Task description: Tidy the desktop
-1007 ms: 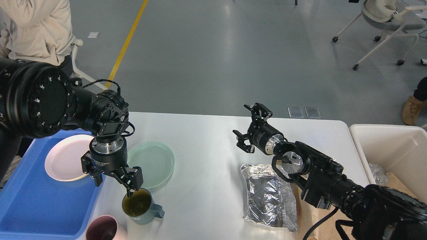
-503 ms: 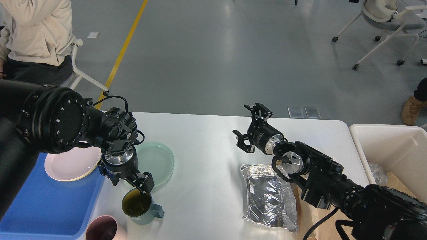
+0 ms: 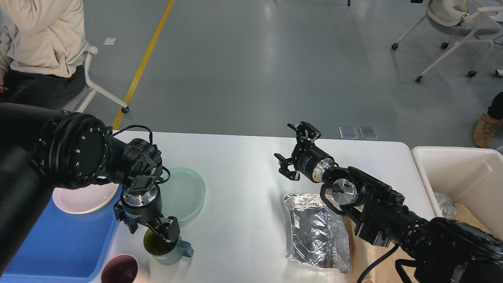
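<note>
The desk (image 3: 251, 173) is a smooth white rectangular top with rounded corners; its long axis runs left to right across the view, and it fills the lower middle of the frame. A blue plastic tray (image 3: 51, 243) sits at its left end and a cream-white bin (image 3: 463, 173) stands just beside its right end.

The left pincer (image 3: 151, 234) points downward at the rim of a grey-green mug (image 3: 167, 245) holding dark liquid. One finger dips inside the mouth of the mug. Whether the fingers press on the wall cannot be told.

The right pincer (image 3: 296, 151) hovers above the bare middle of the desk with its fingers spread, holding nothing.

A round pale-green plate (image 3: 184, 192) lies flat behind the mug. A pink plate (image 3: 84, 198) rests on the tray. A crinkled silver foil pouch (image 3: 316, 232) lies flat under the right arm. A pink cup (image 3: 122, 271) stands at the near edge.
</note>
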You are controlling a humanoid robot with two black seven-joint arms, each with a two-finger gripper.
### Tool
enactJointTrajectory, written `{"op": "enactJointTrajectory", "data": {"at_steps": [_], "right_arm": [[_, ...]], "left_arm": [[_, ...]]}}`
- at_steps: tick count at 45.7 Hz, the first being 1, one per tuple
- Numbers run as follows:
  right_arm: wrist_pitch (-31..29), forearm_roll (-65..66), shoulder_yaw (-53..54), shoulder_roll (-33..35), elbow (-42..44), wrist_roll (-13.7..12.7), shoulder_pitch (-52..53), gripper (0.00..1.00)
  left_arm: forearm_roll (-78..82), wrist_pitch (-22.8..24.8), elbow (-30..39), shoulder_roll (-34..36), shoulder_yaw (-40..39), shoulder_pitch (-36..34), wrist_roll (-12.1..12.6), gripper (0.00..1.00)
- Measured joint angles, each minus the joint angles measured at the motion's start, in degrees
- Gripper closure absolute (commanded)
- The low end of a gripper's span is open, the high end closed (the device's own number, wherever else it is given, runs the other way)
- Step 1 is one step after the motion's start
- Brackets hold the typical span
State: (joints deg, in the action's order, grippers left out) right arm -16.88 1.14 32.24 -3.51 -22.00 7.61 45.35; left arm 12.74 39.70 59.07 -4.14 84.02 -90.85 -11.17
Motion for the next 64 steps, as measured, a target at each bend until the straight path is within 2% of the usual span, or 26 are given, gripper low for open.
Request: {"op": "enactJointTrajectory", "data": {"at_steps": [13, 19, 27, 36, 53, 64], "right_arm": [[0.00, 0.00, 0.00, 0.00, -0.05, 0.01, 0.00, 0.00], [0.00, 0.00, 0.01, 0.00, -0.07, 0.01, 0.00, 0.00], [0.00, 0.00, 0.02, 0.00, -0.05, 0.00, 0.00, 0.00], [0.00, 0.00, 0.02, 0.00, -0.05, 0.00, 0.00, 0.00], [0.00, 0.00, 0.02, 0.00, -0.04, 0.00, 0.00, 0.00], [0.00, 0.00, 0.01, 0.00, -0.01, 0.00, 0.00, 0.00]], "left_arm": [[0.01, -2.41, -0.60, 0.00, 0.14, 1.24, 0.00, 0.04], [0.01, -3.67, -0.62, 0.00, 0.31, 1.27, 0.00, 0.10], [0.08, -5.23, -0.63, 0.00, 1.07, 1.28, 0.00, 0.28], [0.08, -5.35, -0.49, 0.00, 1.14, 1.29, 0.00, 0.33], [-0.16, -5.15, -0.34, 0.02, 0.88, 1.29, -0.19, 0.60], [-0.17, -3.86, 0.10, 0.01, 1.09, 1.54, -0.23, 0.84]]}}
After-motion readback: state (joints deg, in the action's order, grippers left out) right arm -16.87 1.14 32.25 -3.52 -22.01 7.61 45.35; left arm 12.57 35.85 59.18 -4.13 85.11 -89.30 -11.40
